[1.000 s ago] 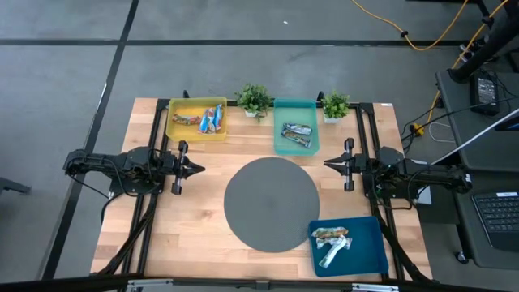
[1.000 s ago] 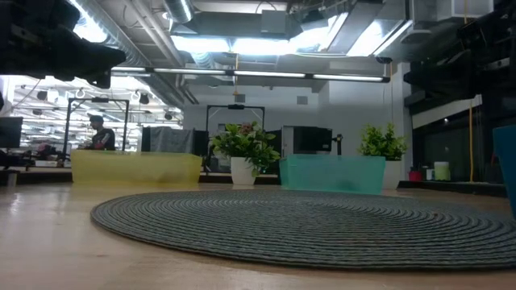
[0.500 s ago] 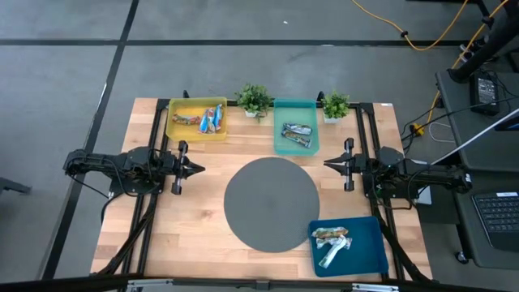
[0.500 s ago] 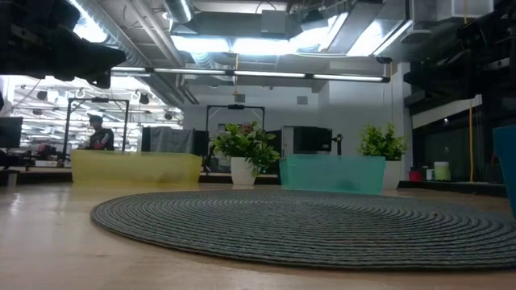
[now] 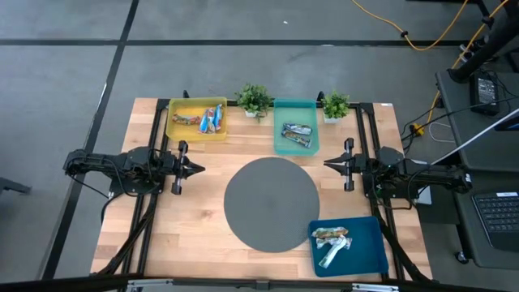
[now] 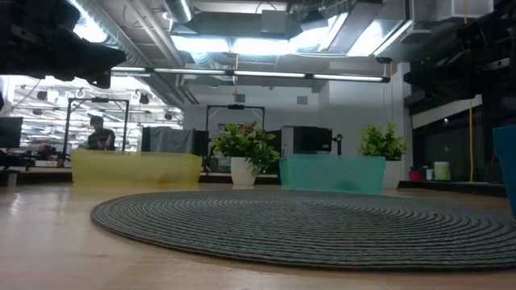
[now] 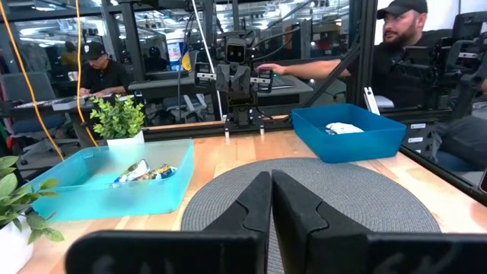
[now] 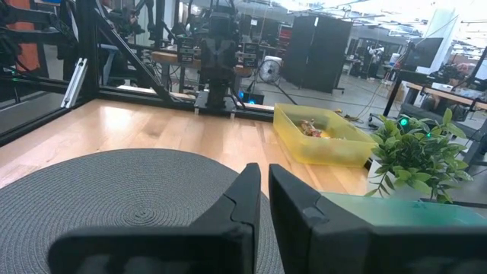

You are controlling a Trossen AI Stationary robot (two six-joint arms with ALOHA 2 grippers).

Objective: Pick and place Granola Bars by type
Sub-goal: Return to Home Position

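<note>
Both tools closed and empty across the round mat; Granola Bars lie in 3 bins.

The left tool, fingers pressed together on nothing, hangs at the grey woven mat's 9 o'clock edge, and the right tool, likewise closed and empty, points in from 3 o'clock. Farther out on the wooden tabletop, the slim, shiny-wrapped bars sit by kind: blue-and-white and brownish ones in the yellow bin at 11 o'clock, silvery grey ones in the teal bin at 12 o'clock, white and green-brown ones in the blue bin at 5 o'clock. 2 potted plants flank the teal bin.
</note>
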